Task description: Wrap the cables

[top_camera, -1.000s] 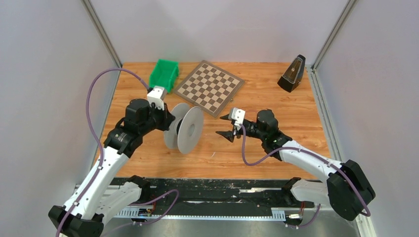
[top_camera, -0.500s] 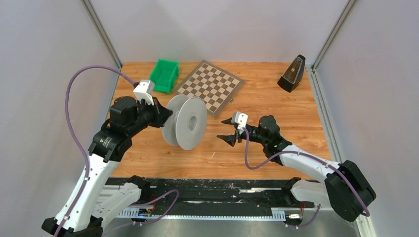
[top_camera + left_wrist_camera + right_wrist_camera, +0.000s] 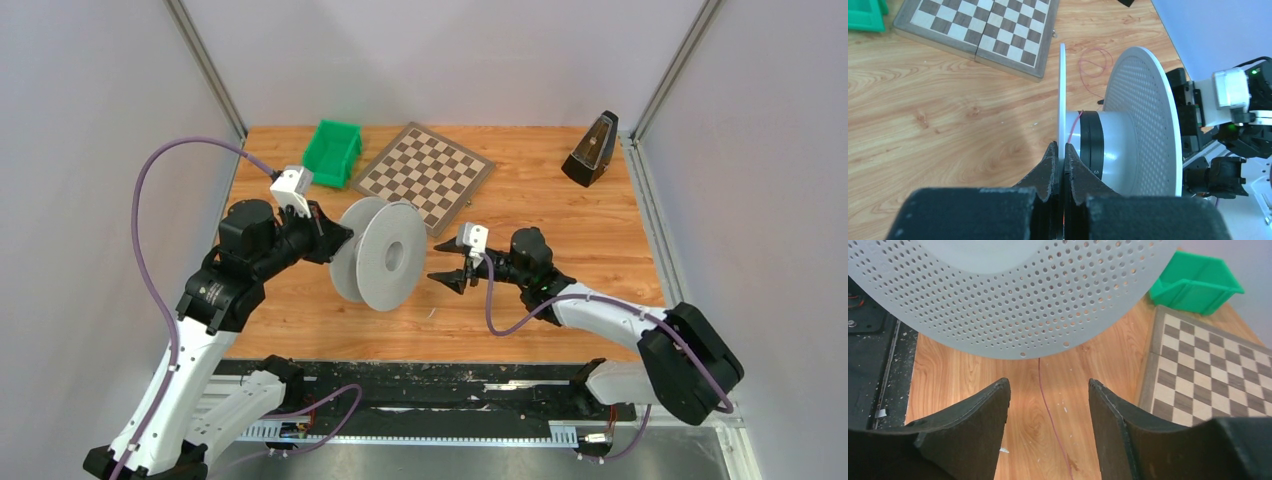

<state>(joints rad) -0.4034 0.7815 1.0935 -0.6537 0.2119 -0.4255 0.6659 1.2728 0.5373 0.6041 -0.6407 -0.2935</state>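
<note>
The left gripper [image 3: 1061, 152] is pinched tight on the thin near flange of the white spool [image 3: 1143, 115], which it holds on edge. A thin red cable [image 3: 1074, 127] crosses the hub just ahead of those jaws and lies in a loose loop on the table [image 3: 948, 125] beyond. The right gripper [image 3: 1048, 385] stands roughly half open with nothing between its fingers — the spool's perforated far flange hangs just ahead of and above them, and the cable shows through the gap against the wood. Farther off lie the chessboard [image 3: 425, 177], the green bin [image 3: 333, 152] and — well to the right — a metronome [image 3: 592, 150].
</note>
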